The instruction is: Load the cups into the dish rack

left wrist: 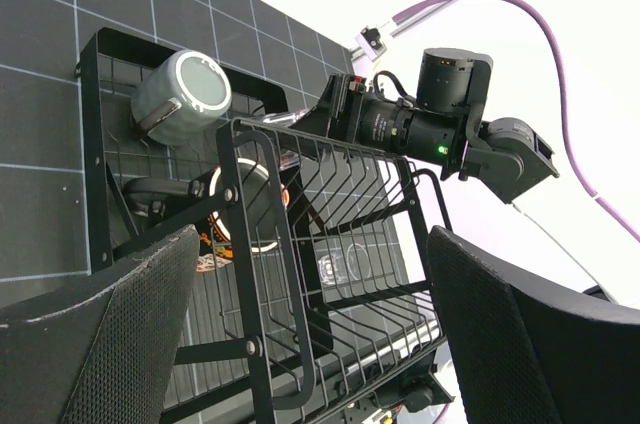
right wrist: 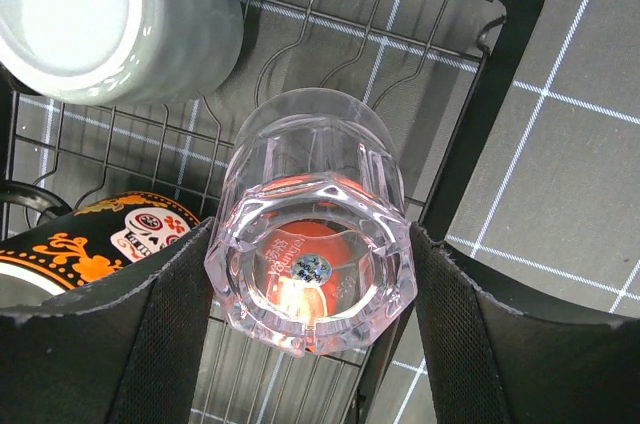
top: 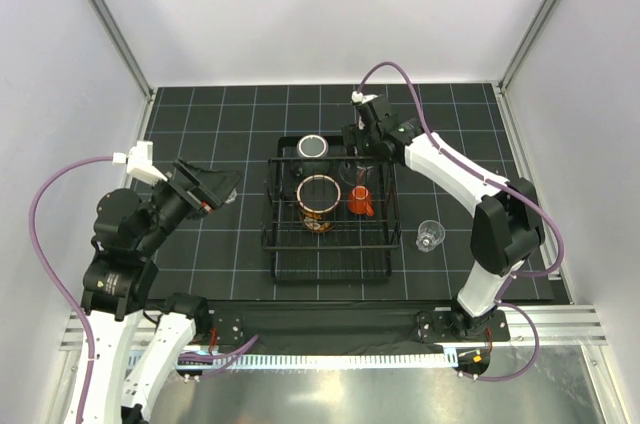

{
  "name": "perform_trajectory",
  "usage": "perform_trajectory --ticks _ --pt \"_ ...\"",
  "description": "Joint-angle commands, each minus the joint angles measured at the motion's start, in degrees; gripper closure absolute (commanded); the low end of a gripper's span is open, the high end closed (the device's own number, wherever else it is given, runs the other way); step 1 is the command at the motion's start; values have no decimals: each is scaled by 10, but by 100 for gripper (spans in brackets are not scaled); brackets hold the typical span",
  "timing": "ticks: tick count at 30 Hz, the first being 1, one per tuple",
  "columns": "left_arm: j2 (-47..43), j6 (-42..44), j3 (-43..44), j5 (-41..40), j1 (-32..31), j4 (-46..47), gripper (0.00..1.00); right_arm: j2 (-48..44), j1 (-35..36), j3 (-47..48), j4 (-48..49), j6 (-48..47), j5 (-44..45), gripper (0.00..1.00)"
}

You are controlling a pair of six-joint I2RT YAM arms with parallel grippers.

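A round sticker (right wrist: 312,266) on the base of the clear cup (right wrist: 310,159) carries print too small to read. The mug (right wrist: 105,239) shows an orange-and-white skull. The right claw (right wrist: 312,274) grips that cup by its sides, base toward the wrist, just inside the back right corner of the rack (right wrist: 505,84), near the grey-green cup (right wrist: 110,14). The left claw (left wrist: 310,244) gapes wide and empty, left of the rack. A second clear cup (top: 430,235) stands on the open mat (top: 200,114) at the right.

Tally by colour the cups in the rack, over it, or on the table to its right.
Clear cups: 2 (held cup over the dish rack; standing cup on the table)
Orange cup: 1
Grey-green cup: 1
Dark patterned mug: 1
Total: 5
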Motion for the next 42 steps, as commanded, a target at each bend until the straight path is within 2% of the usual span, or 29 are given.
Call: perform_trajectory --ticks 1,13,24,34,42 --pt "-2 -6 -6 2 0 10 9 -19 20 -16 -8 5 8 96" --pt "-4 -11 -11 9 0 12 9 -41 40 -45 -32 11 25 96" --pt "-2 -8 -15 9 0 7 9 21 13 39 -86 -63 40 96" --pt "8 -9 -14 13 0 8 9 39 6 45 -21 -65 86 96" --pt "16 4 -4 -14 0 -31 9 83 -3 100 -30 -69 85 96"
